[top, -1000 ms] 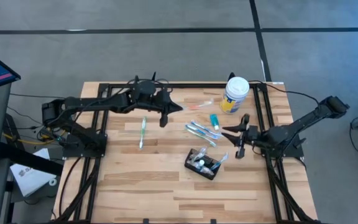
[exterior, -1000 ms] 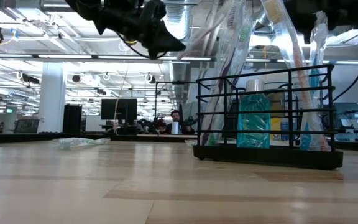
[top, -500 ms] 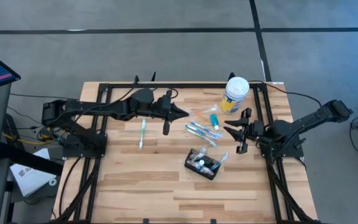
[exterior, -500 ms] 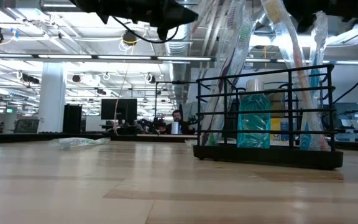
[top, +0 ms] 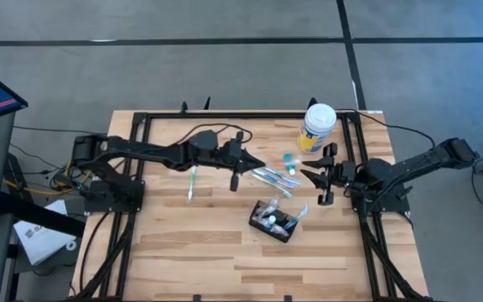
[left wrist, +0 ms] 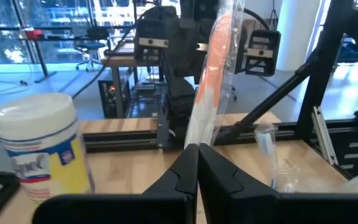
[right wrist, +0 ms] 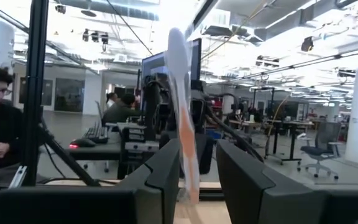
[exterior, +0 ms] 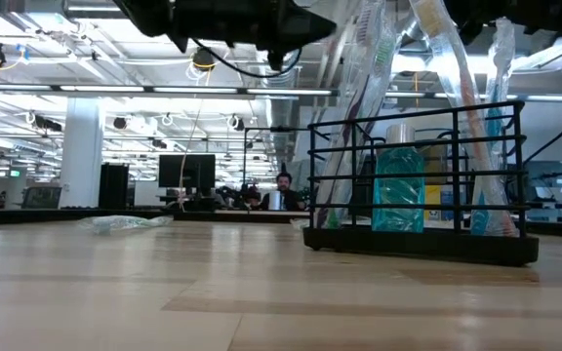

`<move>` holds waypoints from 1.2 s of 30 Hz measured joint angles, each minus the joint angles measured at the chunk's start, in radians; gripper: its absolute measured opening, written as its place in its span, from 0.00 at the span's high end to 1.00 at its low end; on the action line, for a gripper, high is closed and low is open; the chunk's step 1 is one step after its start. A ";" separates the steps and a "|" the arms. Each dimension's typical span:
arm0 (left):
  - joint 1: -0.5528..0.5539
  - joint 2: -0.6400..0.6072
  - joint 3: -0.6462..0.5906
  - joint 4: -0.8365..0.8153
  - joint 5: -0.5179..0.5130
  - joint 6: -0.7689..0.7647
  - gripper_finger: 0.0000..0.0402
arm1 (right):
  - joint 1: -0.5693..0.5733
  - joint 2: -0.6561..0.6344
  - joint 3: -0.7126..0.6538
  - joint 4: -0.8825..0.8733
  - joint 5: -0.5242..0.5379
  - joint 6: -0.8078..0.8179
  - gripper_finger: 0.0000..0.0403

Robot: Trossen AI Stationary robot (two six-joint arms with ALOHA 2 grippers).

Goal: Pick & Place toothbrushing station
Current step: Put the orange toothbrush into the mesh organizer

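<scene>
The toothbrushing station (top: 273, 220) is a small black wire holder standing on the table near the middle right. In the low view, the station (exterior: 418, 175) holds wrapped toothbrushes and a teal bottle. My left gripper (top: 258, 164) hangs above the table's middle, shut on an orange wrapped toothbrush (left wrist: 213, 81). My right gripper (top: 306, 174) faces it from the right, open. In the right wrist view, that toothbrush (right wrist: 182, 93) rises between the right gripper's fingers (right wrist: 197, 149). I cannot tell whether they touch it. My left gripper pinches the wrapped toothbrush by its lower end (left wrist: 196, 142) between the tips of its two shut fingers. The fingers come level from the table's left. The toothbrush is lifted clear of the table and slants up and away from the fingertips toward the right gripper.
A white-lidded, yellow-labelled tub (top: 318, 127) stands at the far right. Several wrapped toothbrushes (top: 271, 176) and a teal tube (top: 288, 158) lie between the grippers and the station. A green toothbrush (top: 192, 180) lies left of centre. Black frame rails run along the table's edges.
My left gripper has carried the orange toothbrush toward the table's right and a little toward its near edge, closing on the right gripper. It has stayed shut on the toothbrush. My right gripper has turned a little to face it.
</scene>
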 joint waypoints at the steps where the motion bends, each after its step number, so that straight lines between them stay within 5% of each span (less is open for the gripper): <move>1: 0.000 0.014 0.000 0.018 0.000 -0.012 1.00 | 0.000 0.007 0.000 0.001 0.000 0.000 0.76; 23: 0.000 0.108 0.000 0.102 0.001 -0.024 1.00 | -0.041 0.227 0.085 0.133 0.003 -0.076 0.58; 36: 0.000 0.108 0.000 0.096 0.002 -0.024 1.00 | -0.031 0.232 0.100 0.132 0.004 -0.076 0.68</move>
